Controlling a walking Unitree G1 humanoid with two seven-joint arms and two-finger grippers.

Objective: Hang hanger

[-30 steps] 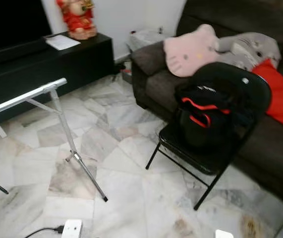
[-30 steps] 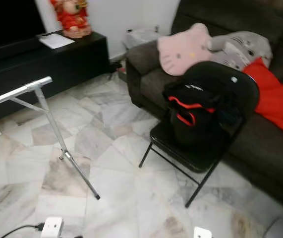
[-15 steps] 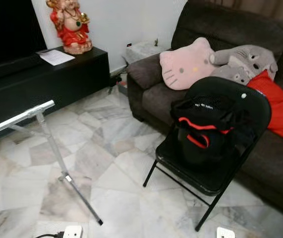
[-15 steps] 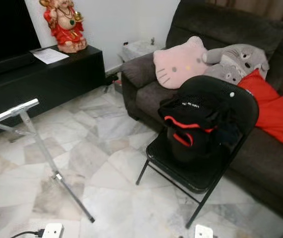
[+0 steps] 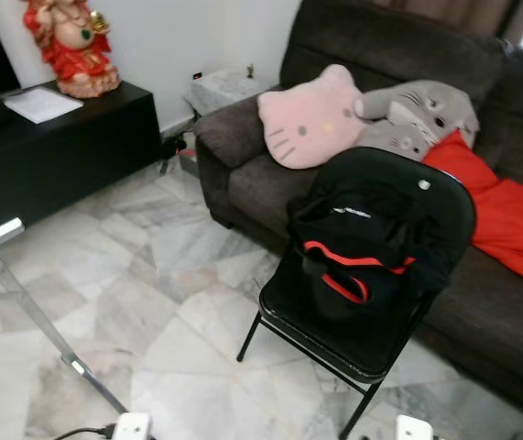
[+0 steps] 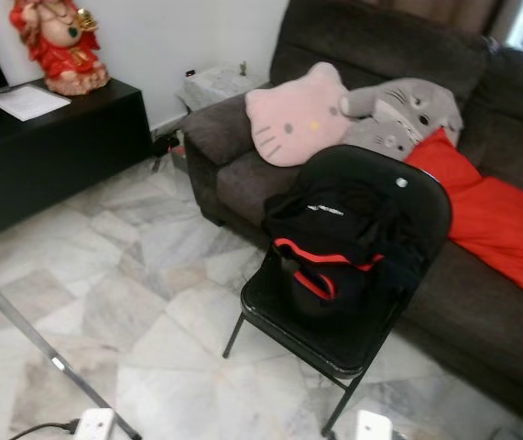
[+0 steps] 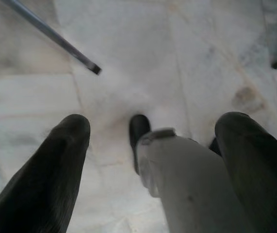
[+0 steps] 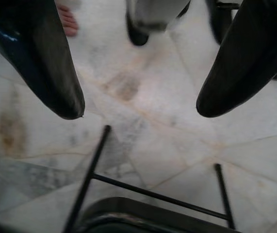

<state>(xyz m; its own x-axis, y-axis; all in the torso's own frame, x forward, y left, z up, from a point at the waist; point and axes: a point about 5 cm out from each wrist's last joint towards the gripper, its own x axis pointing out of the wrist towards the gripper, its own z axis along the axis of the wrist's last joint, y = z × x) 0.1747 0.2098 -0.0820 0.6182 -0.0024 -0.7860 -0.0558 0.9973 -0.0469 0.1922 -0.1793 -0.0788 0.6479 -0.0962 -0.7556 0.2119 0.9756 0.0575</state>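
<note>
My left gripper (image 7: 155,121) hangs released over the marble floor (image 7: 128,58), a metal rack leg (image 7: 56,39) beyond its fingertips. My right gripper (image 8: 139,112) is spread wide too, a black folding chair (image 8: 153,194) just past it. I cannot tell where the hanger lies or points.

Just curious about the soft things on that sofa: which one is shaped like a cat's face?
The pink cushion at the sofa's left end; the grey plush beside it is a whole animal, the red cushion plain.

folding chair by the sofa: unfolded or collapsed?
Unfolded. The folding chair stands upright on its legs, seat level, with a black and red garment heaped on the seat against the backrest.
</note>
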